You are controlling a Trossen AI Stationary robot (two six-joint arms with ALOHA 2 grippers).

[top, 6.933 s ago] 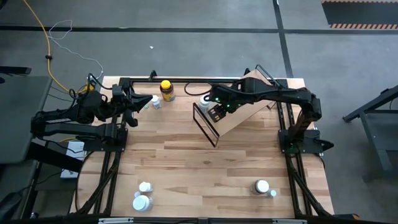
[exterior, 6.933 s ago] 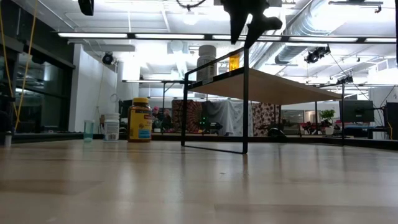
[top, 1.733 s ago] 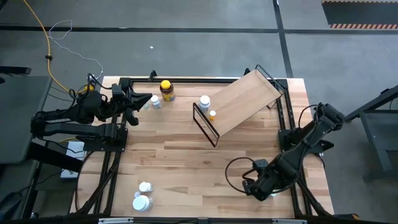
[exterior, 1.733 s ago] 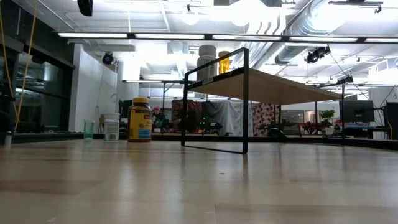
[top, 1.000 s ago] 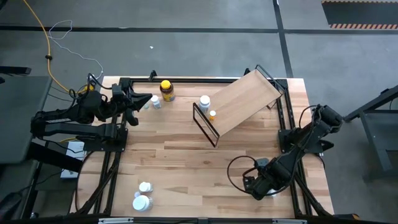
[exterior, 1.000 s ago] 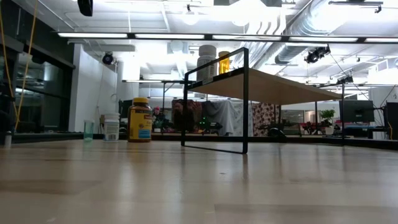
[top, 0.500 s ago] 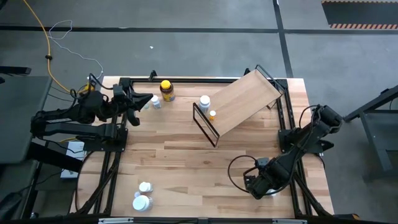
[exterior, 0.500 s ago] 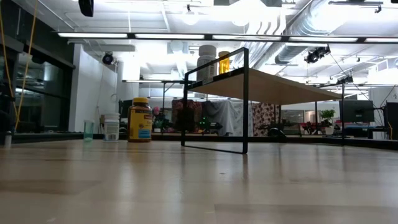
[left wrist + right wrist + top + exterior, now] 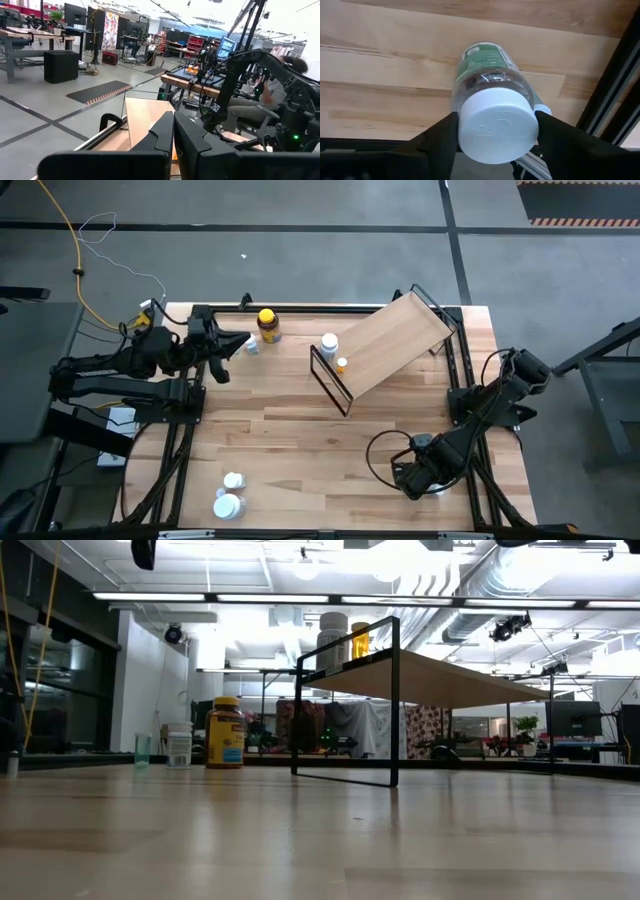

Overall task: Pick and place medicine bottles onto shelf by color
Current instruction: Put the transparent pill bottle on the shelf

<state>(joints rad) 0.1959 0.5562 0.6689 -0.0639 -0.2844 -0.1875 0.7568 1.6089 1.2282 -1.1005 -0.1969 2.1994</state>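
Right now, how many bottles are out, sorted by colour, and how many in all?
Amber bottles: 2 (big one on the table, small one on the shelf)
Other white-capped bottles: 6 (shelf, far edge, near corner, one in the right gripper, a small one behind it)
Small clear bottle: 1
Total: 9

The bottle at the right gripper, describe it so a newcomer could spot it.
On the table's near right corner, the right gripper straddles a clear bottle. It has a wide white cap and green label; the two bottles opposite stand unattended.
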